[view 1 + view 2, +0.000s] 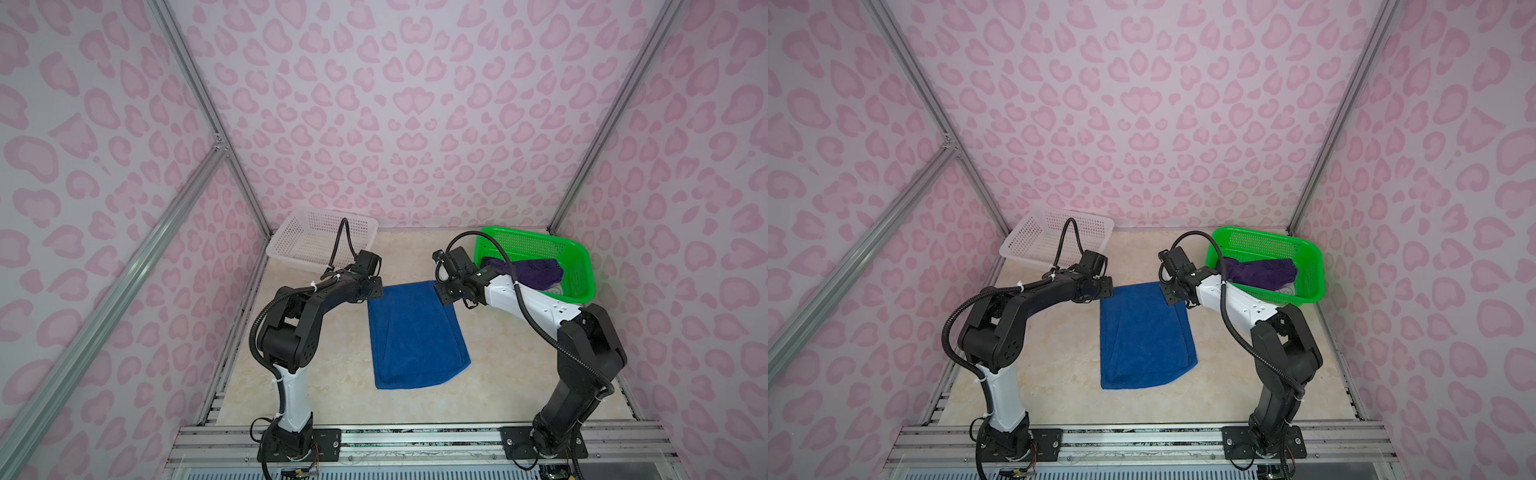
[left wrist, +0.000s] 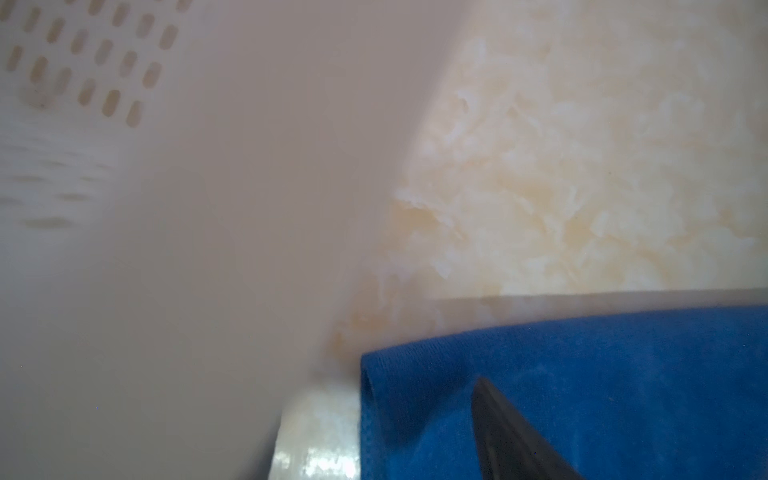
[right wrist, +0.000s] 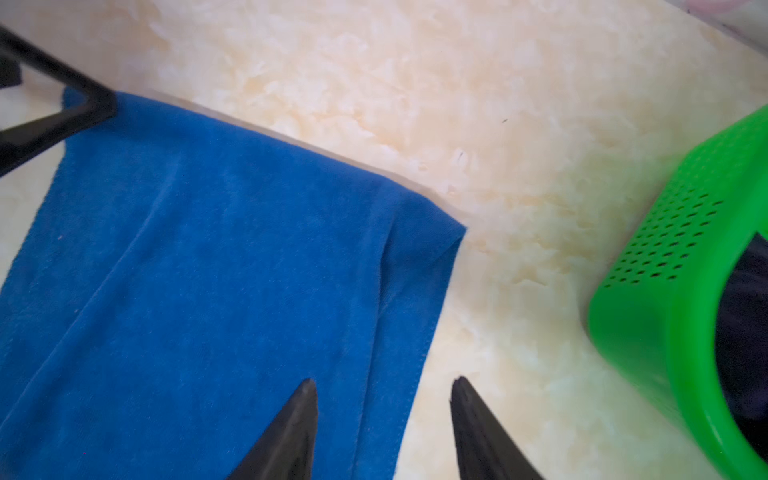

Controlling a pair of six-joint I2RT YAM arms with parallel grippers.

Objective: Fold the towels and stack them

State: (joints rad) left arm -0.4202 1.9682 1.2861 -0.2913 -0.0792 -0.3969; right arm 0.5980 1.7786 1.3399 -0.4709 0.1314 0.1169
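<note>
**Blue towel flat at centre, both grippers at its far corners**

Blue towel (image 1: 415,336) lies on the marbled table (image 1: 316,374), midway between the two arms. It forms a long doubled rectangle, short edges toward the back wall and toward the robot bases. A lengthwise crease shows in the right wrist view.

Left gripper (image 1: 374,293) sits at the towel's far-left corner. Left wrist view: one dark finger (image 2: 511,436) over the blue cloth; the other finger is not visible. Right wrist view: a dark finger frame rests on that same corner. This gripper is released, not clenched.

Right gripper (image 3: 382,386) is at the far-right corner, released. Its jaws stand apart, one finger over the cloth, the other over bare table, straddling the towel's hemmed long edge. Nothing is pinched.

Purple towel (image 1: 536,272) lies crumpled in the green basket (image 1: 582,266), far right of the table, just behind the right arm. A pale patch shows under it, too small to identify.

White basket (image 1: 291,241) stands far left, near the wall, just behind the left gripper.
</note>
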